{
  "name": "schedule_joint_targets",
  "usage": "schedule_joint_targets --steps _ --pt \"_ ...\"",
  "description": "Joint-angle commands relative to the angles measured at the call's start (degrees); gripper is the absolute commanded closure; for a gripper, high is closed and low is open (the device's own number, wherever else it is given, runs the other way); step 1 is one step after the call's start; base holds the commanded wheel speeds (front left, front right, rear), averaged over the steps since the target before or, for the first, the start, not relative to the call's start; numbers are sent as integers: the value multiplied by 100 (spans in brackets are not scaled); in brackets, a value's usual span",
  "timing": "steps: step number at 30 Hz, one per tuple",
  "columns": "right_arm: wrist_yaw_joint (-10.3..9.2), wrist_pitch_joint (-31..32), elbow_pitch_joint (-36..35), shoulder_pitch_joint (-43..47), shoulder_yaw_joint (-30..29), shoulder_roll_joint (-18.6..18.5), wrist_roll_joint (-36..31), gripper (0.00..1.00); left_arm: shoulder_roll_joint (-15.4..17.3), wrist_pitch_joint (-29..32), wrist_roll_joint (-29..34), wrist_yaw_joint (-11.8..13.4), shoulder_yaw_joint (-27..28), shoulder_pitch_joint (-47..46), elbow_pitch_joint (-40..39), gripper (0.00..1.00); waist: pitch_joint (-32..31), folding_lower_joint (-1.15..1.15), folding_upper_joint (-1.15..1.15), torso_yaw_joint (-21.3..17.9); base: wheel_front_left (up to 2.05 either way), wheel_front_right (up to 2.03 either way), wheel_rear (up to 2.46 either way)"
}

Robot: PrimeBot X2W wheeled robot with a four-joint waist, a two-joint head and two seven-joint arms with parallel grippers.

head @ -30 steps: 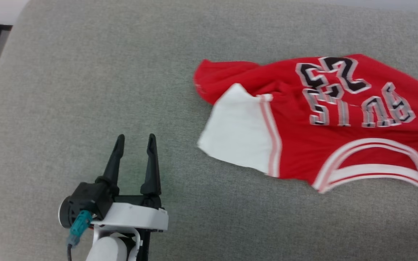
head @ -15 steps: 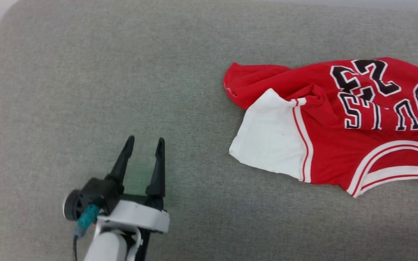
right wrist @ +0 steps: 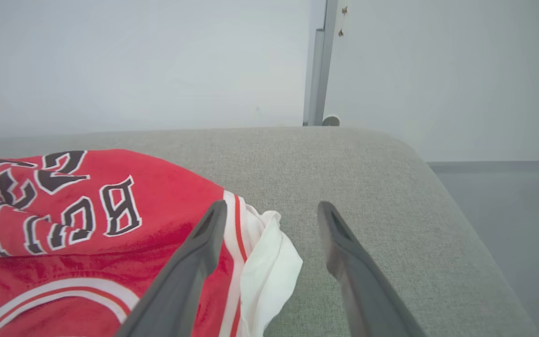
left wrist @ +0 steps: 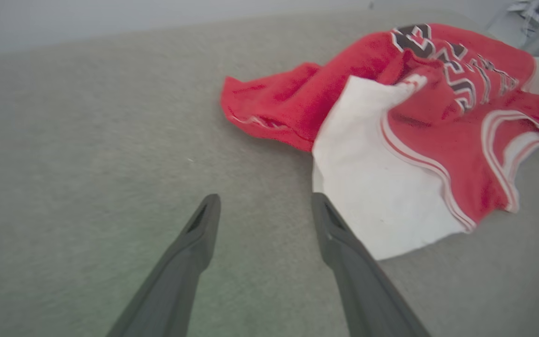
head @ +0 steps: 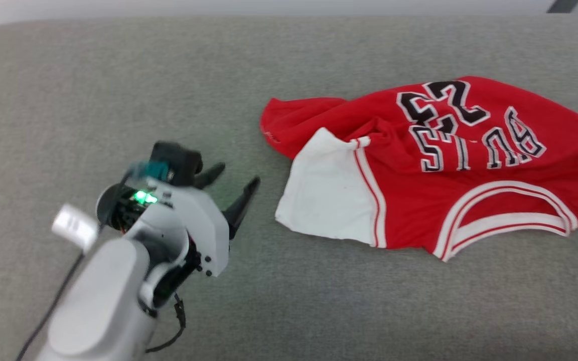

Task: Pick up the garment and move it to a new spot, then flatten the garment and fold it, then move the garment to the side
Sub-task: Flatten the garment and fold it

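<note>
A grey fabric surface (head: 93,100) carries one crumpled red-and-white garment (head: 409,200), its lettering facing up.

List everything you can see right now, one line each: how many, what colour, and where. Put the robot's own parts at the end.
garment: one, red jersey with white sleeves and black lettering, lying crumpled on the cushion.
cushion: one, grey fabric, under the garment and both grippers.
wall: one, pale, behind the cushion.
post: one, grey metal, upright against the wall.
floor: grey, past the cushion's end in the right wrist view.
left forearm: one, pale, lower left of the head view.
left gripper: one, dark fingers, open, pointing toward the garment and apart from it.
right gripper: one, dark fingers, open, at the garment's other end.
</note>
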Motion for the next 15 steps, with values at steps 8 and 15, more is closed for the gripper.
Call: schedule_joint_targets --steps 8,15 --pt "-8 28 -1175 911 -1383 1027 -1362 0 381 3315 -1915 38 -383 -944 335 0 -44 0 0 -591 0 0 0" --pt "-8 416 -1926 1120 -1867 1588 -1921 0 165 3711 -2056 165 -470 -1347 900 0 134 0 0 -886 0 0 0"
